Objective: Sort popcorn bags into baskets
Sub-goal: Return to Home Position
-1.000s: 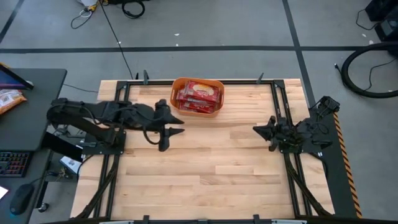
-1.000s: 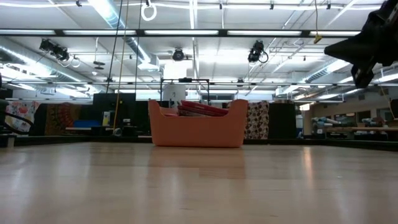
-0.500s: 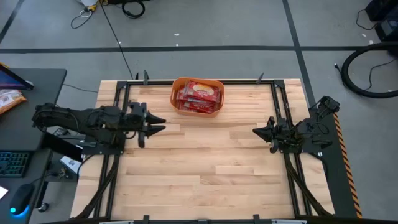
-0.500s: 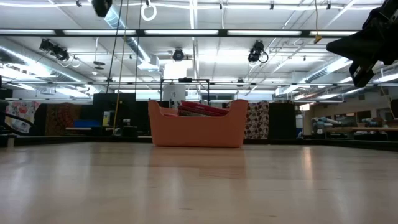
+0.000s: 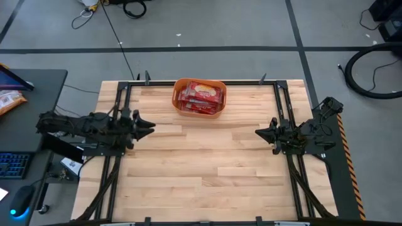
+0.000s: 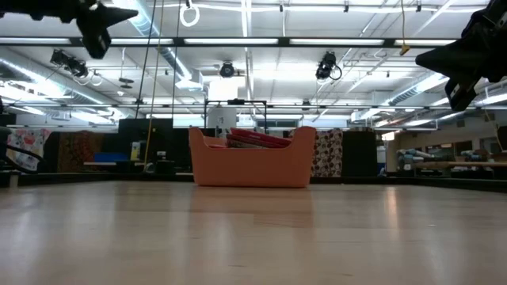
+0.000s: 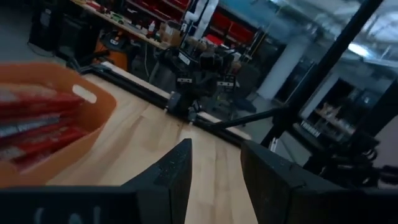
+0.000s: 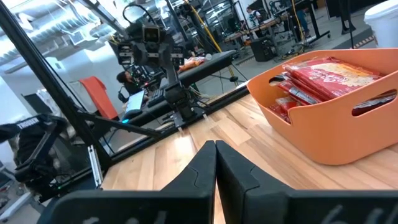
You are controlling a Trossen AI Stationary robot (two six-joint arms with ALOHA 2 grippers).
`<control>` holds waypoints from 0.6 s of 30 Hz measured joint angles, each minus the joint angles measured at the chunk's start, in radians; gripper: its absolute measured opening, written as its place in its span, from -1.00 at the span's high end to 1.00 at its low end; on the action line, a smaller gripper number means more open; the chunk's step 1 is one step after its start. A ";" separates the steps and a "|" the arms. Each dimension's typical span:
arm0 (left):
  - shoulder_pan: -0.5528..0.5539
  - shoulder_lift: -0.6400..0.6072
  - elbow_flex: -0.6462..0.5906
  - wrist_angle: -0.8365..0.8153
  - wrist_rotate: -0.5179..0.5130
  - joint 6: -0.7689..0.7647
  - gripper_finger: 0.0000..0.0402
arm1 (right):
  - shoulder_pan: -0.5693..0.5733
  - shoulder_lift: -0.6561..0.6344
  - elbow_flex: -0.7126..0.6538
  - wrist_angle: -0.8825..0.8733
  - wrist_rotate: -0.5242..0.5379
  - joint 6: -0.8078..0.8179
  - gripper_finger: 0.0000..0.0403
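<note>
The orange basket (image 5: 199,97) stands near the table's far edge, at its middle, with its base on the wood; it also shows in the low view (image 6: 250,157). Several red popcorn bags (image 5: 201,96) lie stacked inside it, seen too in the right wrist view (image 8: 323,78) and the left wrist view (image 7: 31,124). My left gripper (image 5: 151,128) hovers open and empty at the table's left side. My right gripper (image 5: 257,132) hovers shut and empty at the table's right side. Both are raised off the table.
Black metal rails (image 5: 119,107) run along the table's left, right and far edges. A desk (image 5: 25,113) with a keyboard and an orange snack bag (image 5: 9,100) stands left of the table. Bare wood (image 5: 201,163) lies between the two arms.
My left arm has drawn back from beside the basket toward the table's left edge, folding in over its base. The right arm, the basket and the bags have kept still.
</note>
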State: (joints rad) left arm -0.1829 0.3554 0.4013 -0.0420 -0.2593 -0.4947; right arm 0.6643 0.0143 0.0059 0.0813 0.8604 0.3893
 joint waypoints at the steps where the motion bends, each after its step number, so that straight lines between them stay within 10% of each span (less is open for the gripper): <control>1: 0.000 -0.022 -0.022 0.002 0.000 -0.019 0.30 | 0.000 0.000 0.000 0.000 0.000 0.000 0.92; 18: -0.004 -0.353 -0.345 0.185 -0.182 0.088 0.30 | 0.000 0.000 0.000 0.000 -0.001 0.000 0.92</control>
State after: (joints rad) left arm -0.1871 0.0025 0.0558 0.1433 -0.4413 -0.4067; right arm 0.6643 0.0143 0.0059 0.0816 0.8597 0.3893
